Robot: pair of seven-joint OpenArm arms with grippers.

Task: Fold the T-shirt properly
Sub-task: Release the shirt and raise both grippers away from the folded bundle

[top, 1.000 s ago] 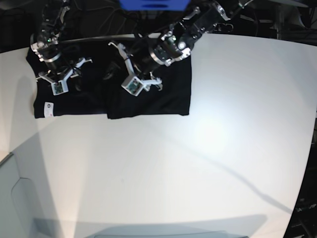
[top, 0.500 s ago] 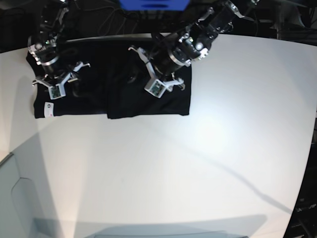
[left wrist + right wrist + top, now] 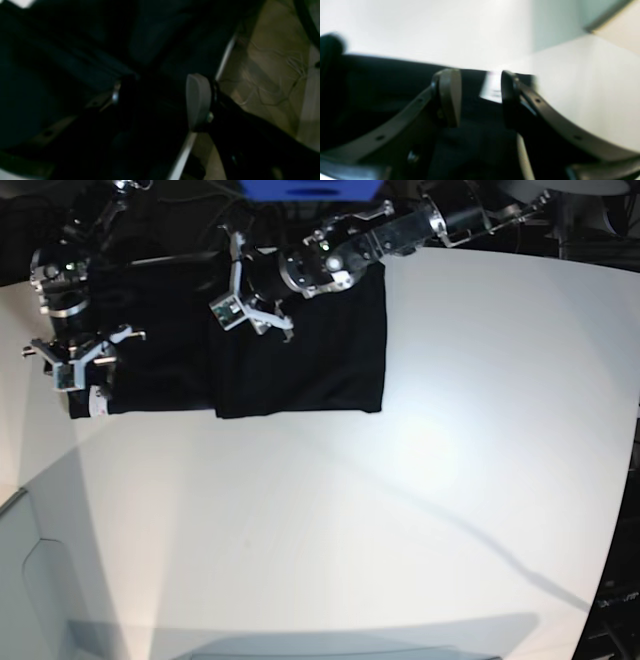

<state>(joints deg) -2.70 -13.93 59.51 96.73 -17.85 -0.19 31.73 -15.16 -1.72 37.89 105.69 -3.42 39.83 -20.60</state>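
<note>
The black T-shirt [image 3: 300, 360] lies flat as a folded rectangle at the back of the white table [image 3: 400, 510]. Its small white label [image 3: 97, 401] is at the front right corner. My left gripper [image 3: 240, 288] is open and empty over the shirt's back part; in the left wrist view [image 3: 155, 97] its jaws stand apart above dark cloth [image 3: 62, 75]. My right gripper [image 3: 78, 352] is open and empty at the shirt's right edge. In the right wrist view [image 3: 480, 100] the label [image 3: 492, 87] shows between the open fingers. The printed graphic is out of view.
The table's back edge [image 3: 225, 57] runs just beside my left gripper, with floor beyond it. A pale grey panel [image 3: 30, 580] stands off the table's front right. A blue object [image 3: 310, 188] sits behind the table.
My left gripper has swung right and toward the back edge over the shirt. My right gripper has moved right to the shirt's right edge. The shirt has not moved.
</note>
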